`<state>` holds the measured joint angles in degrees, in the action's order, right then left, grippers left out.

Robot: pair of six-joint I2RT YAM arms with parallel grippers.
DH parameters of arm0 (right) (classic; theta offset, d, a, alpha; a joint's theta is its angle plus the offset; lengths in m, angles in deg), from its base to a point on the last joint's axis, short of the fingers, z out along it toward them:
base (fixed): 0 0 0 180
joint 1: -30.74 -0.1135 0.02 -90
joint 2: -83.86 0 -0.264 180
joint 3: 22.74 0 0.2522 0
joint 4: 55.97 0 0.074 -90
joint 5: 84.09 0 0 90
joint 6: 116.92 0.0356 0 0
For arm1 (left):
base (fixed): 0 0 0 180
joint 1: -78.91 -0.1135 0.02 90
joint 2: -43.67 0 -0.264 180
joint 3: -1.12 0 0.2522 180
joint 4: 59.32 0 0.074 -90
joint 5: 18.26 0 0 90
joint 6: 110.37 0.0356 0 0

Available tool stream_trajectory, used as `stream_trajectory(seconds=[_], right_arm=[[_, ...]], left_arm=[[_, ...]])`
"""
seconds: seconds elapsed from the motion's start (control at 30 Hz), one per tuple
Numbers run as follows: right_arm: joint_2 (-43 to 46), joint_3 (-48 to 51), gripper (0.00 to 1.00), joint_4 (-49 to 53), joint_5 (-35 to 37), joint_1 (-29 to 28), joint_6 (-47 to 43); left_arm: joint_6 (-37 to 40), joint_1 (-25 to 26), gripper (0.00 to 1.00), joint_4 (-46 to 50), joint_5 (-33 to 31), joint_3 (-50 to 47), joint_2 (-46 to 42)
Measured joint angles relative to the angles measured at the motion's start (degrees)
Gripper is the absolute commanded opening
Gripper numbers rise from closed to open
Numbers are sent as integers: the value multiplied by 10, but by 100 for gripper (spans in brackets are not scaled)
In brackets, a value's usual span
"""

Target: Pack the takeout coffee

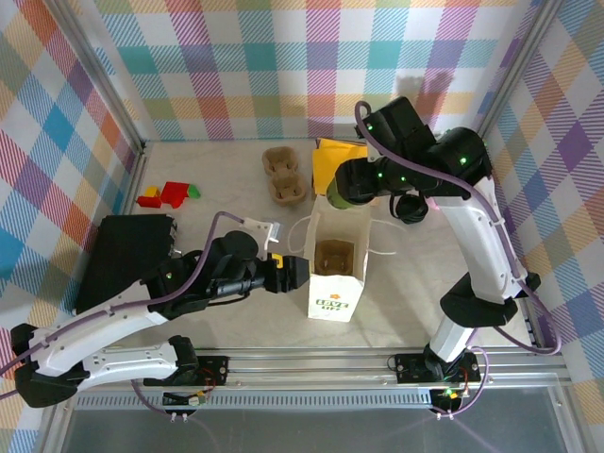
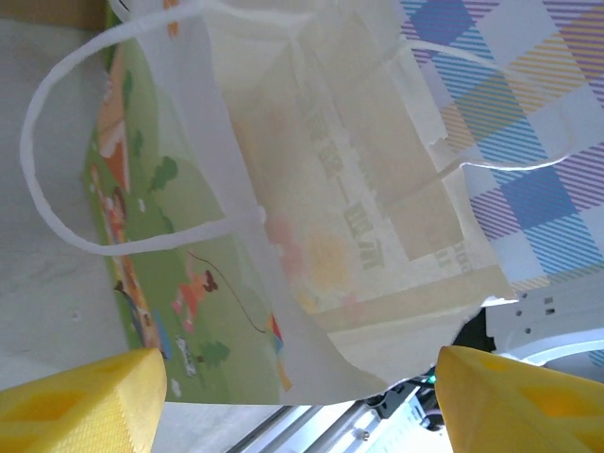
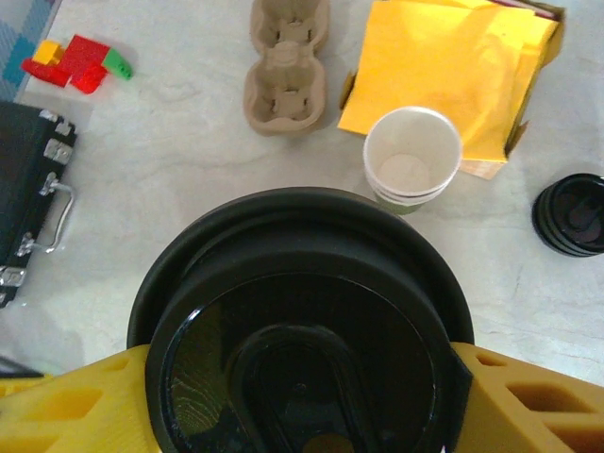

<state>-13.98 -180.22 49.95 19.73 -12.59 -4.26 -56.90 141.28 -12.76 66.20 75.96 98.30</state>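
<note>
The takeout coffee [image 3: 300,311] is held off the worktop [image 1: 226,193] by the R gripper [image 3: 302,401], jaws clamped on either side of the cup just under its black lid. In the top view the cup hangs just behind the far rim of the white paper bag [image 1: 332,294], twd. its left corner. The bag is stood upright at mid-worktop, mouth open, w/ a brown cardboard carrier [image 1: 332,255] seen inside it. The L gripper [image 2: 302,404] is set against the bag's left side, jaws wide apart; the bag's printed wall and one thin handle loop are seen just ahead of the yellow fingers [image 2: 85,406], and whether the paper is touched cannot be told. A second carrier [image 1: 283,175] lies behind the bag and a little to its left. A box of yellow napkins [image 3: 453,66] and a stack of lidless cups [image 3: 412,156] are seen behind the bag, w/ black lids [image 3: 571,215] further to its right-rear. Toy blocks [image 1: 168,195] lie well apart to the bag's left-rear. A black case [image 1: 123,260] is set to the bag's left, beyond the L arm.
</note>
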Motion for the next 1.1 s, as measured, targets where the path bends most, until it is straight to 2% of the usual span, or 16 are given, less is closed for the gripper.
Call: stream_trajectory(seconds=[0.23, 0.47, 0.6, 0.8, 1.1], right_arm=[[39, 60, 57, 0, -5, -38, 25], [59, 132, 56, 0, -9, -74, 57], [59, 163, 56, 0, -13, -94, 72], [59, 195, 55, 0, -15, -116, 96], [59, 247, 54, 0, -14, -119, 123]], left_arm=[[47, -34, 76, 73, -29, 52, 3], [82, -176, 74, 101, 4, 121, 48], [92, -221, 71, 106, 38, 155, 110], [88, -235, 66, 95, 96, 179, 189], [79, -234, 65, 36, 168, 181, 227]])
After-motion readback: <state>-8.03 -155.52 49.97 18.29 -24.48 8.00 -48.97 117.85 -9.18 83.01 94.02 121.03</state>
